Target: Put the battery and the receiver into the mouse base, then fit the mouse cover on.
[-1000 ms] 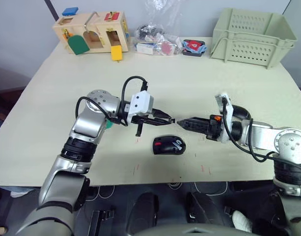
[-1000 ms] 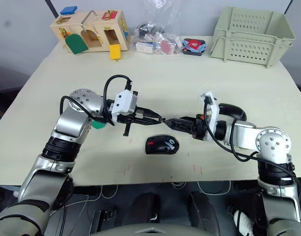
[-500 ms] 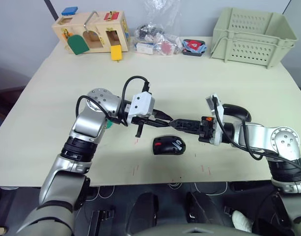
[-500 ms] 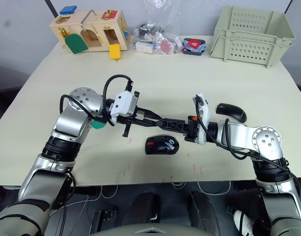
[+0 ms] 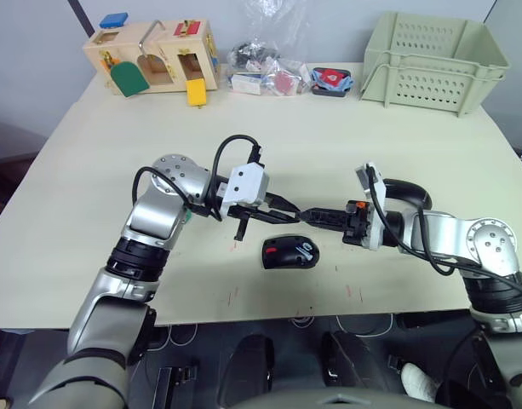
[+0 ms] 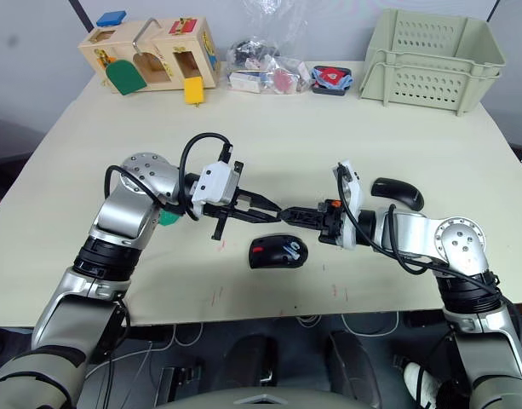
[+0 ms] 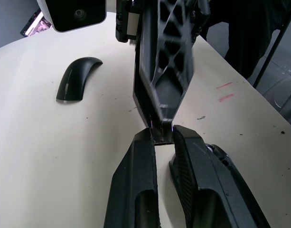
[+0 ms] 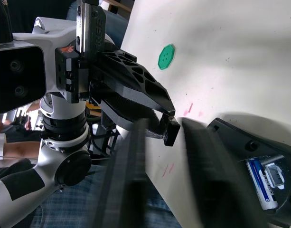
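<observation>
Two grippers meet tip to tip just above the mouse base (image 5: 289, 254). Left gripper (image 5: 293, 210), fingers narrowly parted, pinches a small black receiver (image 8: 170, 131) at its tips; right gripper (image 5: 307, 214) is closing around it. Battery (image 8: 257, 183) lies seated in the base. Mouse cover (image 6: 397, 192) rests behind the right arm, bare table (image 5: 329, 145) beyond.

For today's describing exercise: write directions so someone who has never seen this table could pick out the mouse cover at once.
Start at the pale green basket at the table's far right corner and come toward the near edge. The mouse cover lies alone behind the right arm. It is a plain glossy black arched shell, unlike the mouse base nearby, which shows red and holds a battery.
</observation>
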You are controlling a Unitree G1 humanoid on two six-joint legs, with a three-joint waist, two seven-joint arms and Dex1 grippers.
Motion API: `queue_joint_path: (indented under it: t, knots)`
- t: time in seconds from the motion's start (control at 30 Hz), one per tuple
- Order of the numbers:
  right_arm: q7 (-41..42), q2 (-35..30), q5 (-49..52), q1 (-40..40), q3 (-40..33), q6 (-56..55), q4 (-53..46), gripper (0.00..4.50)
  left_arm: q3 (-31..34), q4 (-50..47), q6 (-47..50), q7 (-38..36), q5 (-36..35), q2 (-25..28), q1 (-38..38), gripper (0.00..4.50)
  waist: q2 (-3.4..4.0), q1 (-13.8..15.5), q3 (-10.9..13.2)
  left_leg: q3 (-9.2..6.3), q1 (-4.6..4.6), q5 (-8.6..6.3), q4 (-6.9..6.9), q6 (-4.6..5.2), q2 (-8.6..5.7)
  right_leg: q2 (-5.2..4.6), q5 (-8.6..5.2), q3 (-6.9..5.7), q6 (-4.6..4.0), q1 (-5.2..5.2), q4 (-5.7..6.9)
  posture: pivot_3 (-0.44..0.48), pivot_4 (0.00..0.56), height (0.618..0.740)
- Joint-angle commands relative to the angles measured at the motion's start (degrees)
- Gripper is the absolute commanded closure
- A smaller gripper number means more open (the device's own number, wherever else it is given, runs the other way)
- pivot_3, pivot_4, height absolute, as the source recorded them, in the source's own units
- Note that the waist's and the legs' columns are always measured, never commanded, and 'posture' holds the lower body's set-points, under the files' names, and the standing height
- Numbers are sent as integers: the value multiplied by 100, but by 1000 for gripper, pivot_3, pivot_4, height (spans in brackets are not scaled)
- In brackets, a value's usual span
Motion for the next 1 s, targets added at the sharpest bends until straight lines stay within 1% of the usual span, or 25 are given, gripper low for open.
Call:
queue_joint_path:
  t: [0.03,0.47,0.6,0.67,0.73,0.8,0.83,0.9,0.93,0.97,1.0]
  knots:
    - [72,-30,190,-99,-53,-55,-166,4460,10,-135,-78,10,-53,36,-14,4459,0,0,0,0,-1,0,0,0,0,0,0,0,0,-1,0,0,150,740]
    - [172,-131,190,-85,-39,18,-179,4460,-9,-26,-151,49,-22,38,-2,4459,0,0,0,0,-20,0,0,0,0,0,0,1,1,-22,0,0,150,740]
    - [328,-200,190,-76,-30,90,-207,4460,-39,-43,-88,0,-66,71,11,4459,0,0,0,-2,-43,0,2,1,0,0,1,-1,1,-43,1,0,150,740]
    - [349,-220,190,-74,-33,81,-205,4460,-42,-86,108,-25,-159,76,2,4459,0,1,0,-2,-73,1,8,1,0,0,2,0,1,-75,8,0,150,740]
    - [359,-243,190,-67,-33,61,-218,4460,1,-118,198,14,-248,52,0,4459,0,0,0,0,-82,1,9,1,-1,0,3,1,2,-85,9,0,150,740]
    - [366,-260,190,-64,-32,44,-217,4500,4,-126,184,17,-268,59,-1,3388,0,0,0,0,-82,1,8,1,-1,0,2,0,2,-85,8,0,150,740]
    - [363,-269,190,-60,-38,19,-226,4500,13,-131,191,4,-290,67,2,3116,0,0,0,0,-82,1,8,1,-1,0,2,0,2,-85,8,0,150,740]
    - [378,-319,190,-51,-68,-30,-255,4500,32,-126,191,-9,-312,86,12,2137,0,3,0,0,-82,1,8,1,-1,0,2,1,2,-85,8,0,150,740]
    - [390,-353,190,-40,-87,-56,-282,4500,43,-134,201,-18,-327,106,31,1830,0,3,0,0,-82,1,9,1,-1,1,2,1,2,-85,8,0,150,740]
    - [412,-392,190,-18,-106,-70,-305,4500,49,-148,212,-29,-344,132,57,1276,0,1,0,0,-82,1,9,1,-1,1,2,1,2,-85,8,0,150,740]
    - [447,-450,190,9,-125,-85,-342,4500,56,-162,214,-33,-359,155,85,893,0,0,0,1,-81,1,9,1,-1,0,2,1,2,-85,8,0,150,740]
